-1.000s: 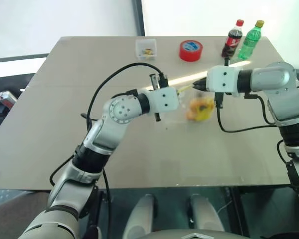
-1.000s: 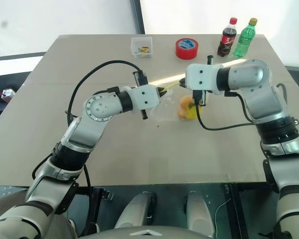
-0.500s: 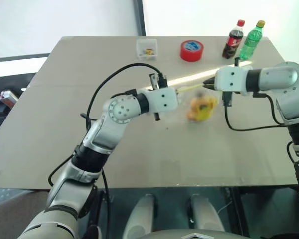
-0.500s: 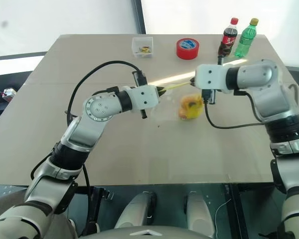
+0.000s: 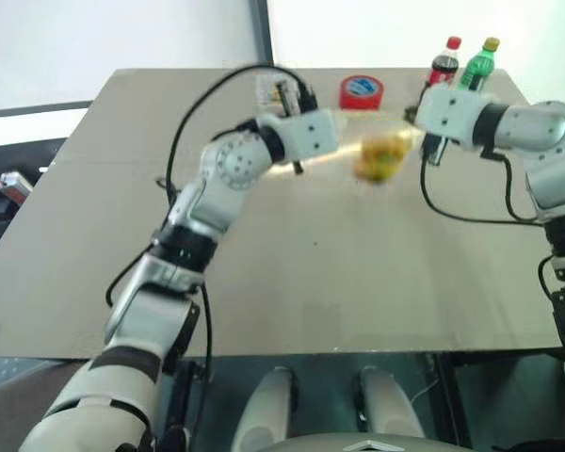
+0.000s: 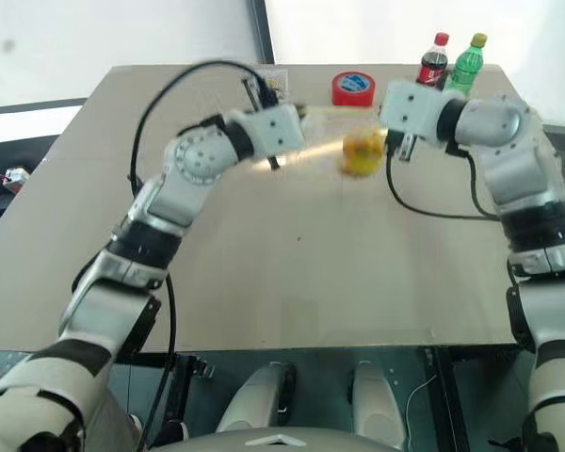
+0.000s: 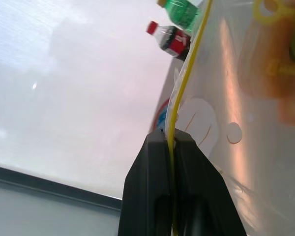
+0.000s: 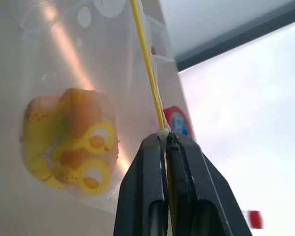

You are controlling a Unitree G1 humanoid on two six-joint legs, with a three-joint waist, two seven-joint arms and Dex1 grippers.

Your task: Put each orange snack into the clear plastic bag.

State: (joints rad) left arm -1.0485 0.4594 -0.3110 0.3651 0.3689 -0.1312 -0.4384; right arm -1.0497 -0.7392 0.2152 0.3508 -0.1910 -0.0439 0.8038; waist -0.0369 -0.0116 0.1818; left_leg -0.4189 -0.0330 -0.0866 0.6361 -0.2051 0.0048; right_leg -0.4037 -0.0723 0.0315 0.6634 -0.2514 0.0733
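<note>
Right wrist view: the clear plastic bag point(image 8: 88, 73) hangs by its yellow strip point(image 8: 146, 64), with the orange snacks point(image 8: 71, 142) gathered at its bottom among yellow printed markings; the exact count of packets inside cannot be told. The right end effector point(image 8: 166, 140) is clamped shut on one end of the strip. The left end effector point(image 7: 171, 142) is likewise pinched closed on the other end of the same strip. From the head cameras, the bag is held stretched between both end effectors, off the tabletop point(image 5: 339, 273), over its far half. Beyond the bag, near the far edge, stand a small clear box point(image 5: 275, 91) holding yellowish bits, a red tape roll point(image 5: 361, 92), a dark cola bottle point(image 5: 443, 59) and a green bottle point(image 5: 481, 60).
</note>
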